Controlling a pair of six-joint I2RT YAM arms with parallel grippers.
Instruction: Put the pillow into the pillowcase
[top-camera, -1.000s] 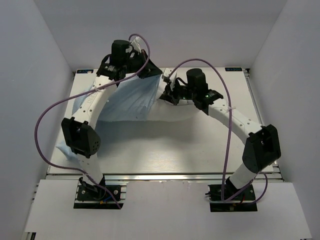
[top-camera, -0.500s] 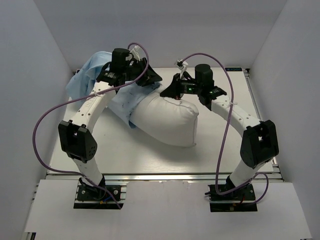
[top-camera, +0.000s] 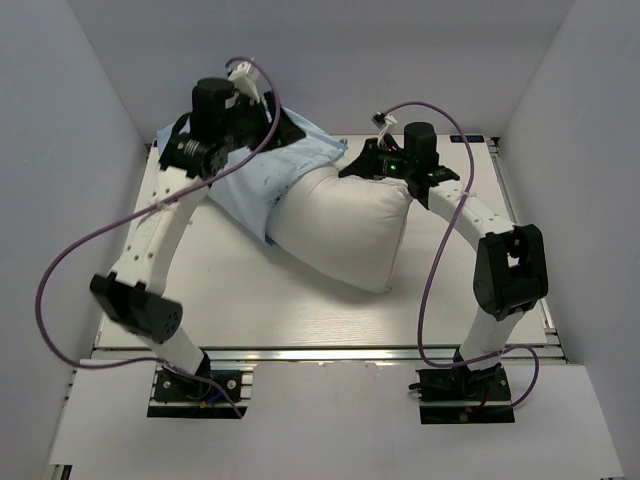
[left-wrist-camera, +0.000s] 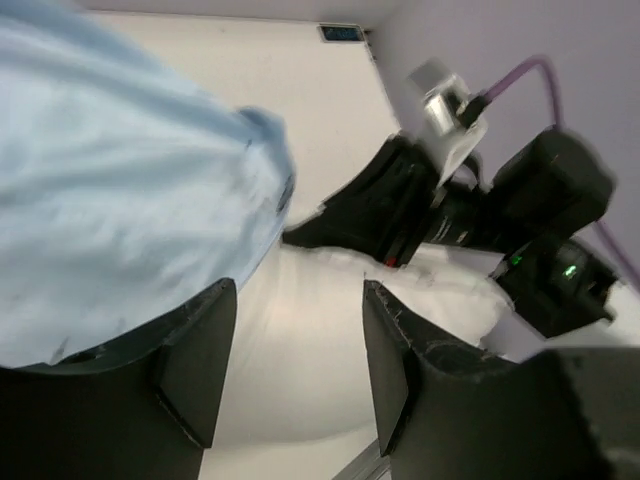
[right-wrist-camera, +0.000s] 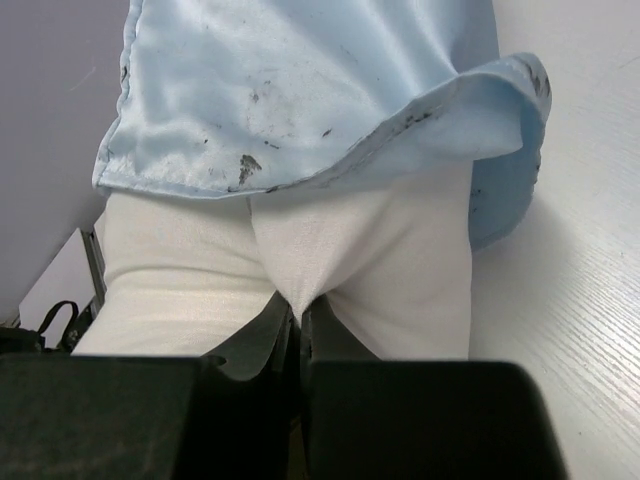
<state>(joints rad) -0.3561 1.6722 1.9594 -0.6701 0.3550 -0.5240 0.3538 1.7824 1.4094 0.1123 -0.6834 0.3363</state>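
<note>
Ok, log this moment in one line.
left gripper: open | right gripper: shut on pillow | pillowcase: draped over pillow's far end | pillow mostly uncovered on table

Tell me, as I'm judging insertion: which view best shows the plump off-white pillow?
Top external: most of the plump off-white pillow shows, one end under the thin light-blue fabric pillowcase. Right wrist shows only the end pinched by the right claw; left wrist, a blurred patch.

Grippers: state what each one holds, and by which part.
The right gripper is shut on a pinched fold of the pillow, close to the pillowcase hem. The left gripper stands open, gripping nothing.
</note>
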